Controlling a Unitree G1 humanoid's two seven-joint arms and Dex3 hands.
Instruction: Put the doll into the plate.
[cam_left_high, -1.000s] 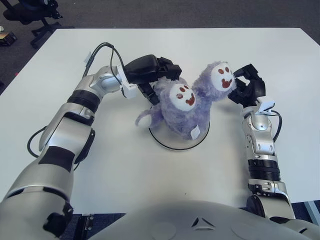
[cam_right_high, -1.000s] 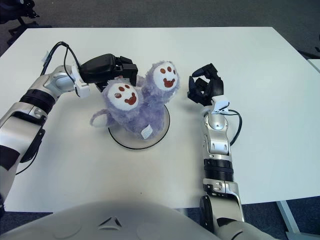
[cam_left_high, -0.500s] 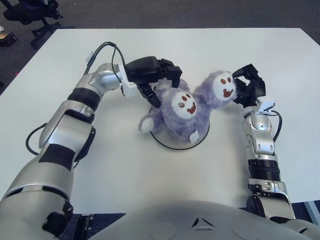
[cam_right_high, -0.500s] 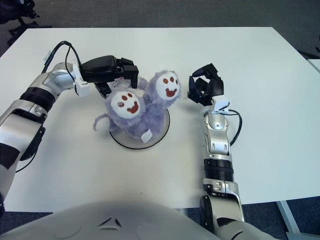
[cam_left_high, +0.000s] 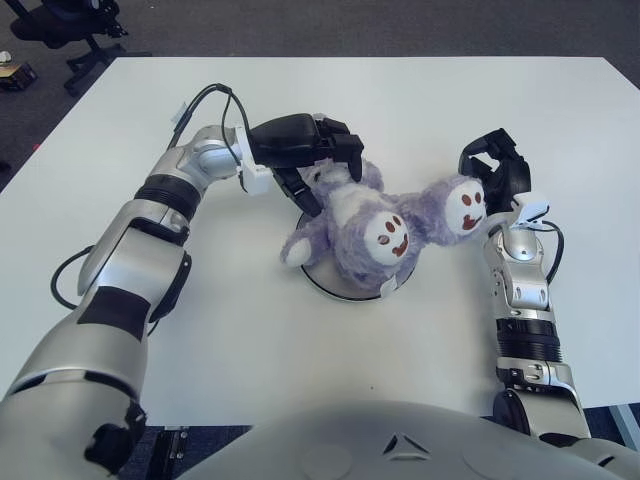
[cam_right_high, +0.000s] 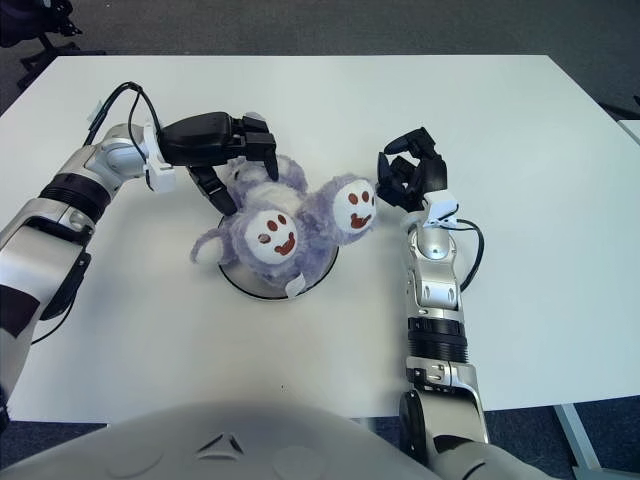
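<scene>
Since a moment ago the purple doll (cam_left_high: 365, 222) has tipped over and sunk lower, so the soles of its feet are now tilted but still point upward. Around it spreads a broad white worktop (cam_left_high: 420, 100), with dark carpet beyond the far edge. At the middle of the worktop sits a round plate with a dark rim (cam_left_high: 318, 284), and the plush doll lies slumped across it, one white-soled foot over the plate and the second foot (cam_left_high: 462, 206) hanging past the plate's right side. On the left, the left robot hand (cam_left_high: 335, 150) reaches in from a long silver arm and its dark fingers are curled down onto the fur at the top of the doll. On the right, the right robot hand (cam_left_high: 495, 170) shows just beside the second foot, fingers curled in and holding nothing.
</scene>
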